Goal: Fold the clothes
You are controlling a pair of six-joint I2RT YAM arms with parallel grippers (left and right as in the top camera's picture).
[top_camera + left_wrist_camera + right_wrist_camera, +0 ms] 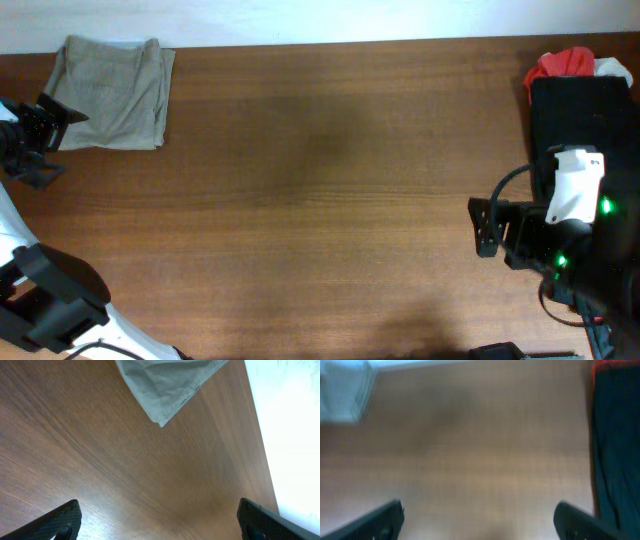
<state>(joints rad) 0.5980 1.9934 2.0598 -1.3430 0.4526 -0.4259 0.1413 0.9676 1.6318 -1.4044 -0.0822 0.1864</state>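
clothes (110,92): folded flat, upper left of frame, by the table (320,200) edge.
left gripper (160,522): wide, empty, beside their corner.
right gripper (482,228): wide, empty, right of frame.
risk: we may snag that corner pulling away and undo the fold.

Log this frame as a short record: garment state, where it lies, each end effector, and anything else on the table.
garment: the clothes, khaki, lying as a folded rectangle
location: top left corner of the table in the overhead view
left end effector: open, holding nothing, a corner of the clothes ahead of it
right end effector: open, holding nothing, over bare wood on the right side
other items: black fabric at the right edge, red cloth beyond it
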